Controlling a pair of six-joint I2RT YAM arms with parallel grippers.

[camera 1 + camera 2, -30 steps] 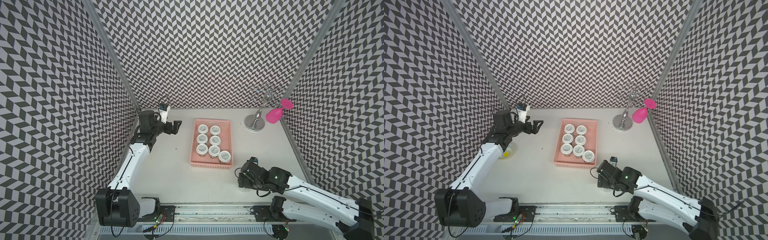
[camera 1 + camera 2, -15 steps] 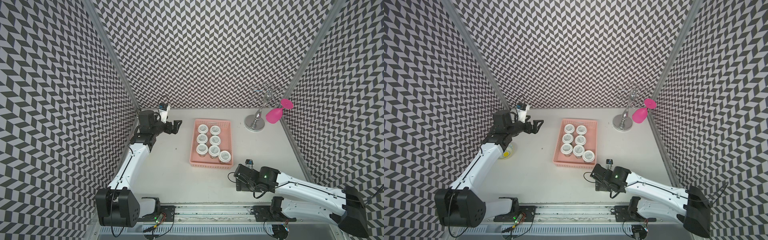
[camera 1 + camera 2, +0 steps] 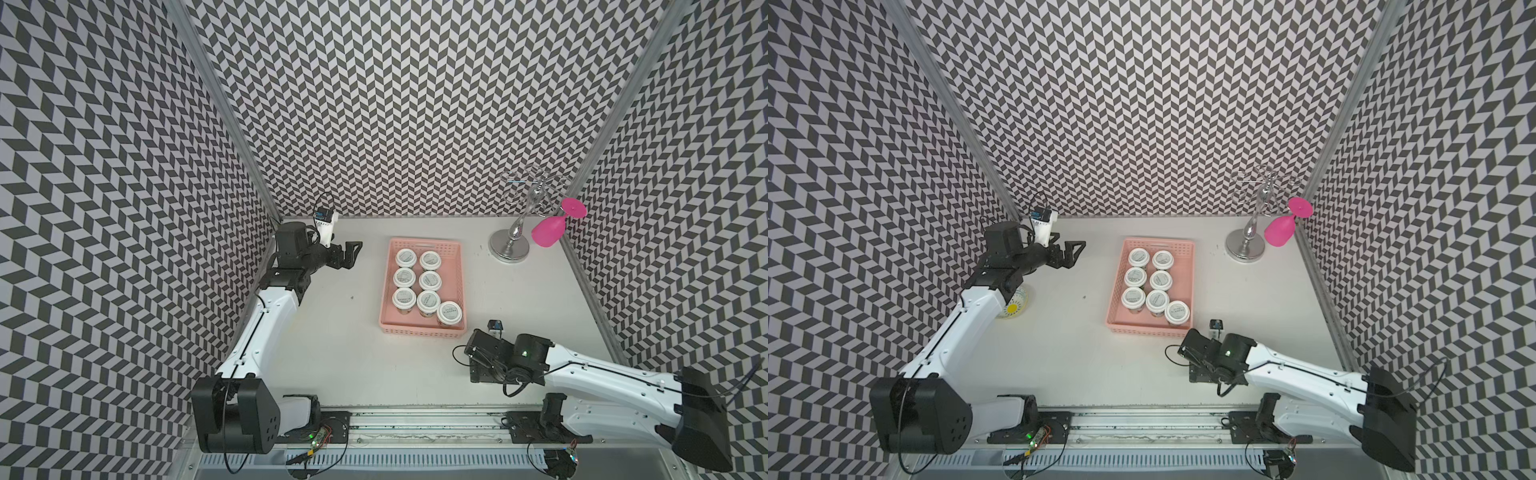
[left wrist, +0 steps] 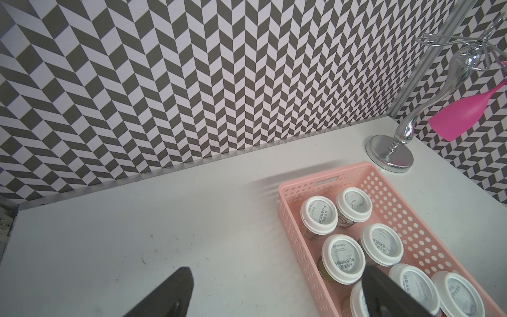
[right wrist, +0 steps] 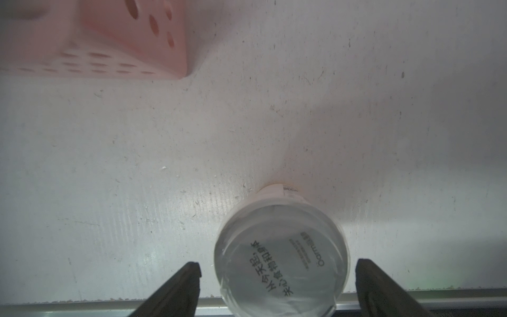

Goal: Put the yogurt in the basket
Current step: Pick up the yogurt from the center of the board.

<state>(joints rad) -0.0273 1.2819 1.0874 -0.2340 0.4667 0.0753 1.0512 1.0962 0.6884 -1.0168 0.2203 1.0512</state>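
On the white table [image 3: 353, 357] in the chevron booth, I counted seven yogurts [image 3: 429, 281] in the basket [image 3: 422, 331] at mid-frame, with the last yogurt [image 5: 279, 247] outside at lower right between my right gripper's [image 5: 277, 267] spread, untouching jaws, the left gripper [image 3: 351, 254] open at mid-left.

Salmon-pink basket [image 3: 1142, 329] mid-table, seven white-lidded yogurt cups [image 3: 1160, 279] inside — two rows and one at the near corner, left gripper [image 3: 1077, 254] splayed wide off to its left, magenta glass [image 3: 1280, 231] hanging on a chrome stand [image 3: 1246, 251] behind.
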